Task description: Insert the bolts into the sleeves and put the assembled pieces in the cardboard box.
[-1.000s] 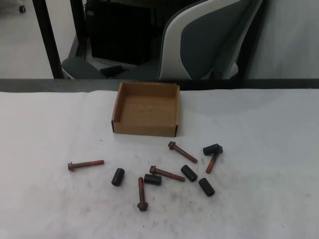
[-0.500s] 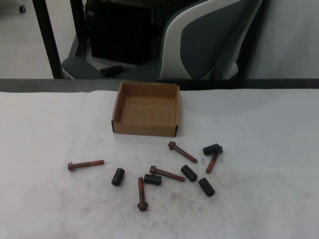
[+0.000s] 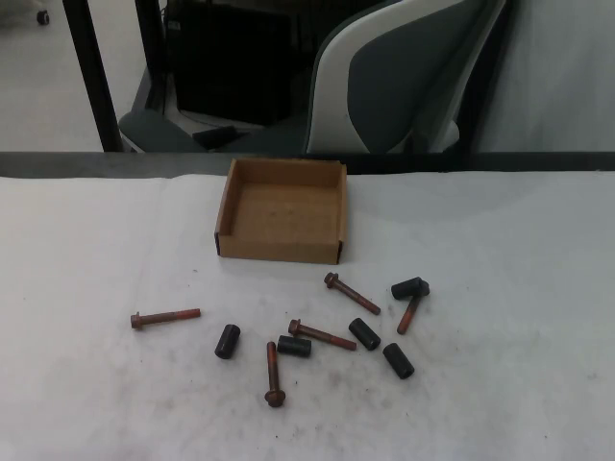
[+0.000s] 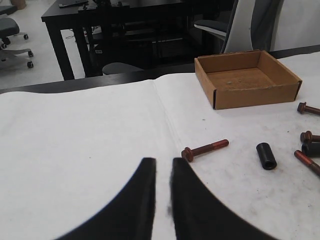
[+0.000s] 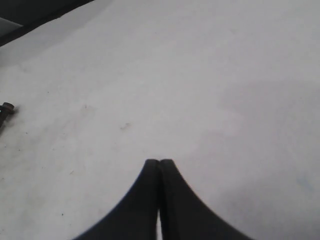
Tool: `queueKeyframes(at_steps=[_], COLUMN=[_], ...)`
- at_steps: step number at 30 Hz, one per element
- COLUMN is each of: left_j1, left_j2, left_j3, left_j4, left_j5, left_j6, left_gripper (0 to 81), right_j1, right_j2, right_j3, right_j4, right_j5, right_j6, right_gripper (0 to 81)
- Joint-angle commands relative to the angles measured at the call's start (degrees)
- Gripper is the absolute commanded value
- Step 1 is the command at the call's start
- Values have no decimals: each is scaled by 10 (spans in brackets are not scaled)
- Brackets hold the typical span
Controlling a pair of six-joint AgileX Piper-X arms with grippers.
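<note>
Nothing has moved: our left gripper (image 4: 163,167) shows a narrow slit between its fingers, our right gripper (image 5: 159,165) is pressed closed. Rusty-red steel bolts (image 3: 322,335) and short black cylindrical sleeves (image 3: 364,333) lie mid-frame below the open brown cardboard box (image 3: 279,252).

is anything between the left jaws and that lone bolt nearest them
Nothing visible does. Only bare white bench cover lies between the left jaws and the lone bolt. The nearest sleeve lies apart from the bolt, out of that path.
</note>
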Motion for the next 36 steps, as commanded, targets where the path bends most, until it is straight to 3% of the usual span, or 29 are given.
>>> queueKeyframes(at_steps=[1,6,11,21,31,36], left_j1=[1,1,1,1,1,1], left_j2=[-2,-2,-2,-2,-2,-2], left_j3=[-7,-7,-7,-7,-7,-7], left_j4=[-7,-7,-5,-3,-12,-21], left_j5=[1,1,1,1,2,82], left_j6=[0,-107,-263,-357,-412,-394], left_gripper=[120,120,120,120,120,97], right_j1=[0,0,0,0,0,0], right_j2=[0,0,0,0,0,16], right_j3=[-7,-7,-7,-7,-7,-30], right_j4=[-2,-20,-68,-111,-129,-129], right_j5=[1,-9,-132,-270,-264,-244], right_j6=[1,7,40,40,13,-6], right_gripper=[2,2,2,2,2,2])
